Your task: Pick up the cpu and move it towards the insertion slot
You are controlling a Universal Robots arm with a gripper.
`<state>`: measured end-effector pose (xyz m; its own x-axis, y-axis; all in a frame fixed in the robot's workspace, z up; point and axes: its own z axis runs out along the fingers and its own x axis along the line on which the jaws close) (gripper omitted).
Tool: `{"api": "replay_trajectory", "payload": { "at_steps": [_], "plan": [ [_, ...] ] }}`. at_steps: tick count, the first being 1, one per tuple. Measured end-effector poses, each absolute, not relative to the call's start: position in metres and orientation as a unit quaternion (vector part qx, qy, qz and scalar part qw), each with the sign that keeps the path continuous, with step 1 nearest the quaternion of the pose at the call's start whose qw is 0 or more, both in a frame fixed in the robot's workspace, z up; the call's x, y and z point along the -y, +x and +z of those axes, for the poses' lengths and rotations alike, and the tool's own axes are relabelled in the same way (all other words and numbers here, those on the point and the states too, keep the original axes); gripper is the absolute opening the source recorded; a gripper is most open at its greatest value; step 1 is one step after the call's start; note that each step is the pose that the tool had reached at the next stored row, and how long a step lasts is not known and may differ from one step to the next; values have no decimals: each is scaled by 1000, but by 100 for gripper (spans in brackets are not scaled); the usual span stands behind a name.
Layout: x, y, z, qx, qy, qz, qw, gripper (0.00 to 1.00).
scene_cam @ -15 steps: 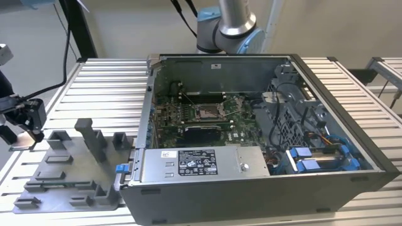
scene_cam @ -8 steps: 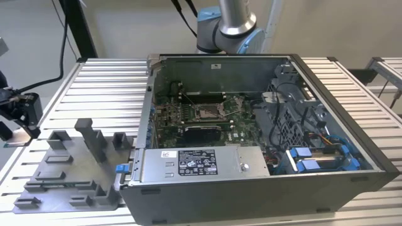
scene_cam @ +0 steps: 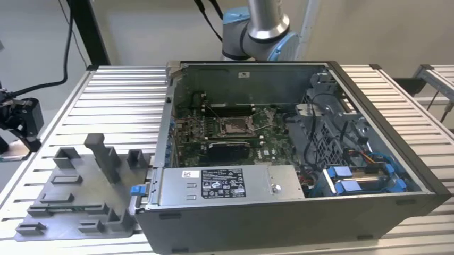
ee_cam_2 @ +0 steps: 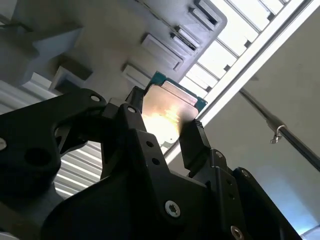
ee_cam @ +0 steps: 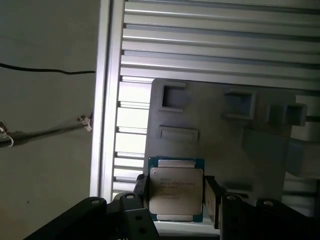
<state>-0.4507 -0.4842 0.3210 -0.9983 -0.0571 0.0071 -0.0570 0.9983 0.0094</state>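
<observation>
The cpu (ee_cam: 176, 186) is a flat square chip with a pale silver face and a green rim. It sits between the two black fingers of my gripper (ee_cam: 177, 196), which is shut on it. In the second wrist view the cpu (ee_cam_2: 172, 107) catches a bright glare between the fingers (ee_cam_2: 192, 137). In the exterior view my gripper (scene_cam: 27, 130) hangs at the far left, above the table edge beside the grey tray (scene_cam: 78, 196). The insertion slot (scene_cam: 234, 126) is a square socket with a silver frame on the green board inside the open computer case, well to the exterior view's right of the gripper.
The open computer case (scene_cam: 284, 212) fills the middle of the slatted metal table (scene_cam: 120, 90), with its power supply (scene_cam: 227, 183) in front and blue cable clips at the right. The grey tray (ee_cam: 225, 130) with upright blocks lies below the gripper. Black cables hang at the left.
</observation>
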Motion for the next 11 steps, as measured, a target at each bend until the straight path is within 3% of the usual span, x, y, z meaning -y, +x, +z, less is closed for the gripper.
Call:
{"api": "replay_trajectory", "payload": {
  "at_steps": [11],
  "plan": [
    [484, -451, 328, 1000, 29, -1, 4, 0]
  ]
}}
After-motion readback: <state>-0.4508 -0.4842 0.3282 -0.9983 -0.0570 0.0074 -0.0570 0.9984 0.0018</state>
